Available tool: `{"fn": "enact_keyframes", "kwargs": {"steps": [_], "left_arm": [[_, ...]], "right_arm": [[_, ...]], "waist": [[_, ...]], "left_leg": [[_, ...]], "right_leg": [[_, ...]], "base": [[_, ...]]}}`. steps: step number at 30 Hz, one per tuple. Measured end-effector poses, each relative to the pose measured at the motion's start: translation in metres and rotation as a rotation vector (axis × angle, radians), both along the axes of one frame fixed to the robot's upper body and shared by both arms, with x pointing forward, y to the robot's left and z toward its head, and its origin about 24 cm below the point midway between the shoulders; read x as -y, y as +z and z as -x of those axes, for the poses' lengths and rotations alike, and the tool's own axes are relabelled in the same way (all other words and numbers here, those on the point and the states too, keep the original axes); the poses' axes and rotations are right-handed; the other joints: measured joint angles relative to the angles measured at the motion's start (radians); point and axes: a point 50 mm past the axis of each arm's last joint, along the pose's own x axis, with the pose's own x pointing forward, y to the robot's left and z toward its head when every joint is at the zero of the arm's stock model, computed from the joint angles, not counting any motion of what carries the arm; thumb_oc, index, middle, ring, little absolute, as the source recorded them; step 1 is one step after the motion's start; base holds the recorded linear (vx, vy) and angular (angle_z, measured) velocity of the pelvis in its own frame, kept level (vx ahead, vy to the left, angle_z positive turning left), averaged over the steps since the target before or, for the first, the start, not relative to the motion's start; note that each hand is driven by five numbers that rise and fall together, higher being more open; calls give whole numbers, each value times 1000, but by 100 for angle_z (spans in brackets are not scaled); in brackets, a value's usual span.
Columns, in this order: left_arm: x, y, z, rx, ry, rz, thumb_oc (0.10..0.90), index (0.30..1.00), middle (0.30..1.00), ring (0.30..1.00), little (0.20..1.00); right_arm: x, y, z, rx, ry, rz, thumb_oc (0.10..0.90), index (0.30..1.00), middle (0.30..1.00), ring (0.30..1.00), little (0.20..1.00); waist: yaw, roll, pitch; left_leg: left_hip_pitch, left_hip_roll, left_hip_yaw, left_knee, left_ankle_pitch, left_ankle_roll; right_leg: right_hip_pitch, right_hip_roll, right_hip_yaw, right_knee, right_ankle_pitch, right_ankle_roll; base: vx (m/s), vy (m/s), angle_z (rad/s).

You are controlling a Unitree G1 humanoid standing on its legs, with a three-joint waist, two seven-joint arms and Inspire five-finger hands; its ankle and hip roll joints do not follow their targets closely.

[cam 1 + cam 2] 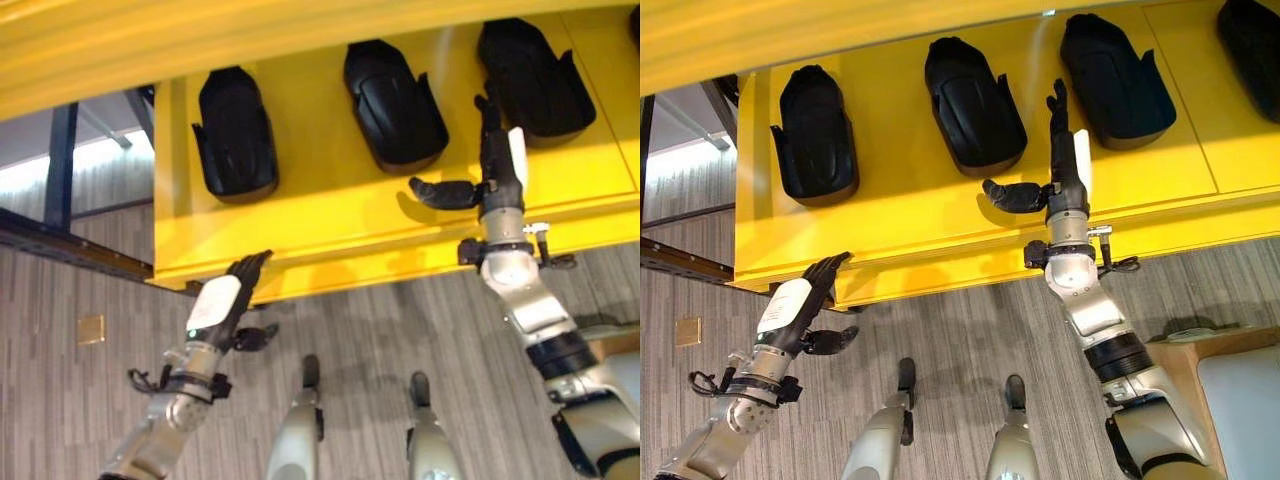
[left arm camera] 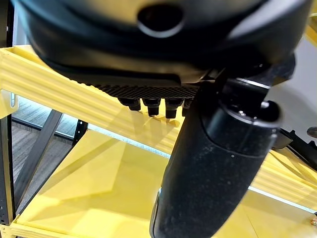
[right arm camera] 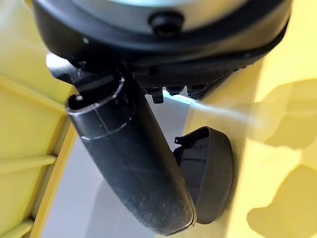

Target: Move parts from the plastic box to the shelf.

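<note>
Three black moulded parts lie side by side on the yellow shelf (image 1: 330,225): a left one (image 1: 235,135), a middle one (image 1: 393,105) and a right one (image 1: 530,80). A further part (image 1: 1252,38) peeks in at the far right. My right hand (image 1: 497,170) reaches over the shelf between the middle and right parts, fingers straight, thumb out to the side, holding nothing. In the right wrist view one part (image 3: 208,173) rests on the shelf past the thumb (image 3: 129,163). My left hand (image 1: 226,298) hangs open and empty at the shelf's front edge, below the left part.
A yellow upper shelf level (image 1: 200,40) overhangs the parts. A dark metal frame (image 1: 60,160) stands left of the shelf. A small brass plate (image 1: 91,329) is set in the grey floor. A tan-edged surface with a pale grey thing (image 1: 1240,400) sits at the lower right.
</note>
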Motion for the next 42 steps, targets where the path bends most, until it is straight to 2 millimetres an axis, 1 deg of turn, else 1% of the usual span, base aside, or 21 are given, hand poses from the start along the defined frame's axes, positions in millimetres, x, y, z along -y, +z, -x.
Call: {"fn": "enact_keyframes", "kwargs": {"steps": [5,11,14,16,19,24,31,37,42], "left_arm": [[0,0,0,2,-1,1,900,1000,1000,1000,1000],[1,1,-1,6,-1,1,900,1000,1000,1000,1000],[1,2,-1,10,-2,1,900,1000,1000,1000,1000],[2,3,-2,17,-6,2,900,1000,1000,1000,1000],[1,3,-2,16,-4,2,900,1000,1000,1000,1000],[1,4,-3,15,2,33,900,1000,1000,1000,1000],[1,6,-5,27,0,36,900,1000,1000,1000,1000],[-1,7,-5,27,7,35,900,1000,1000,1000,1000],[-1,7,-5,28,7,35,900,1000,1000,1000,1000]], "right_arm": [[3,-7,-3,-31,-20,-3,900,1000,1000,1000,1000],[5,-10,-5,-47,-28,-1,900,1000,1000,1000,1000],[10,-18,-11,-93,-52,-1,900,1000,1000,1000,1000],[17,-26,-16,-148,-79,-8,900,1000,1000,1000,1000],[20,-29,-19,-176,-82,-20,900,1000,1000,1000,1000],[14,-24,-22,-173,-58,-12,900,1000,1000,1000,1000],[7,-28,-23,-201,-11,3,900,1000,1000,1000,1000],[4,-26,-28,-214,2,24,900,1000,1000,1000,1000],[-5,-28,-28,-220,25,8,900,1000,1000,1000,1000]], "waist": [[1,1,0],[1,1,1],[1,1,1],[2,0,1],[1,-1,1],[0,-5,4],[1,-17,10],[1,-21,10],[1,-24,10]], "left_leg": [[-3,0,0,0,0,0],[-7,0,0,0,2,0],[-15,-1,-1,3,3,0],[-21,-1,-2,10,3,1],[-21,-1,-2,11,3,1],[-21,0,-2,15,3,1],[-21,1,-4,18,3,1],[-22,1,-4,22,3,1],[-23,2,-6,25,3,1]], "right_leg": [[-4,0,0,3,-1,1],[-17,1,2,22,-10,1],[-27,1,1,33,-13,2],[-29,2,-1,36,-13,2],[-30,2,0,36,-13,2],[-30,3,0,40,-13,2],[-30,4,0,45,-13,2],[-30,5,0,49,-13,2],[-29,6,-1,52,-13,2]], "base": [[0,0,0],[0,0,0],[-4,-3,1],[-10,-2,4],[0,0,0],[0,0,0],[0,0,0],[0,0,0],[0,0,0]]}}
